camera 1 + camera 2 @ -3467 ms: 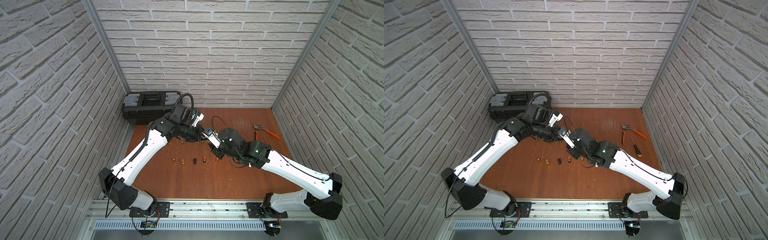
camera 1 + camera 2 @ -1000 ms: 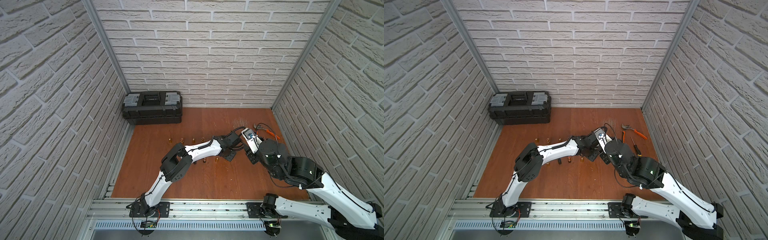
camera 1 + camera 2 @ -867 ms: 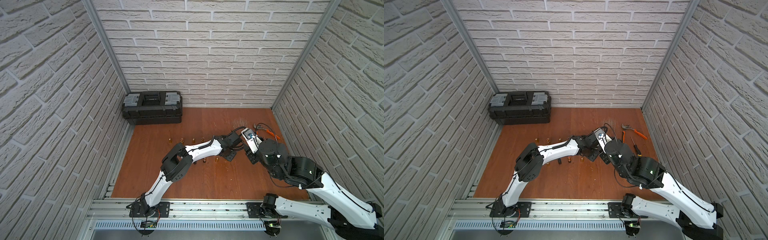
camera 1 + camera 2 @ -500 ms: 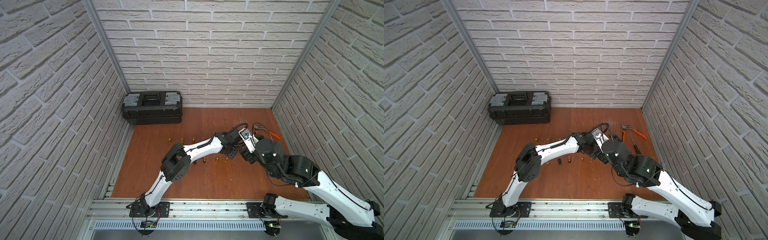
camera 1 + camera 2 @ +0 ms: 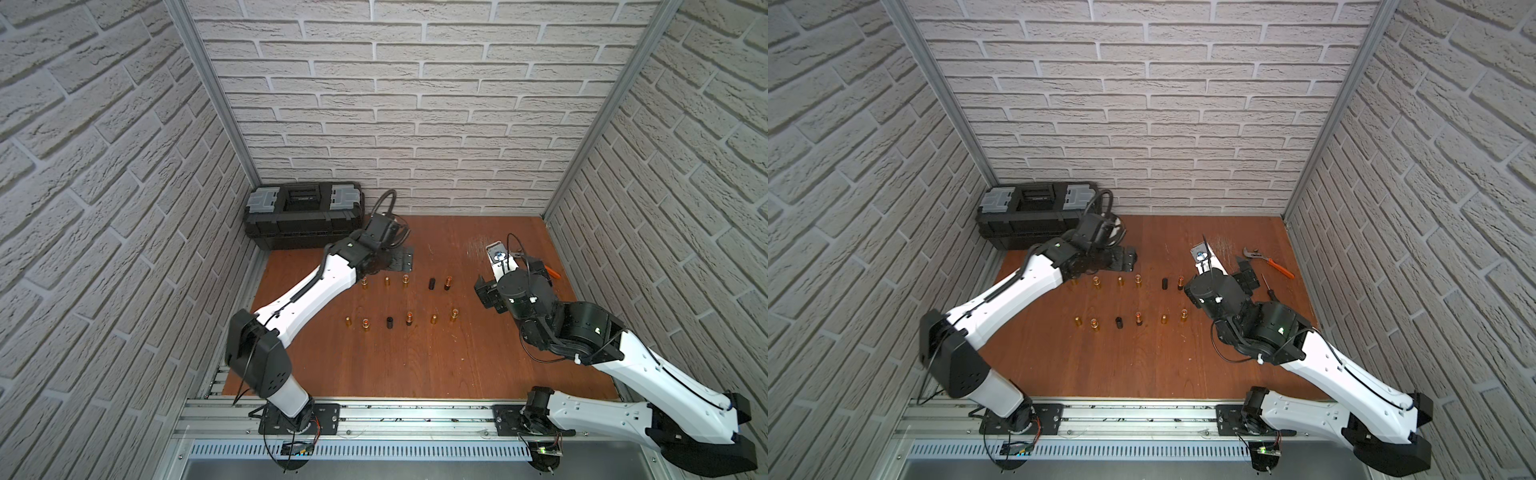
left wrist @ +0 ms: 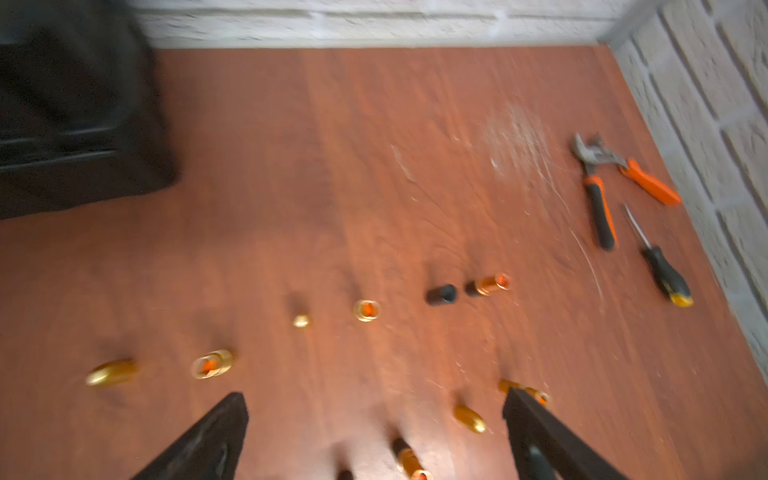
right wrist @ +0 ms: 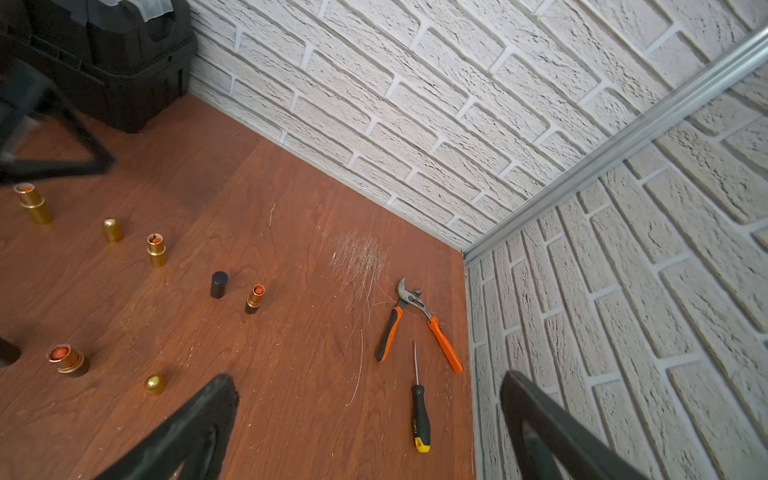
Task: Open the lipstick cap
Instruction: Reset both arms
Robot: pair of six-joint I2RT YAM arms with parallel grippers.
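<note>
Lipstick stands upright and uncapped on the wooden surface, its black cap upright just beside it. The left end effector hangs spread wide with nothing between its jaws. The right end effector is equally wide and empty, clear of the lipstick.

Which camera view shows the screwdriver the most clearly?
The right wrist view: the screwdriver lies whole and sharp there. The left wrist view blurs it. In a top view it is tiny, beside the right arm.
</note>
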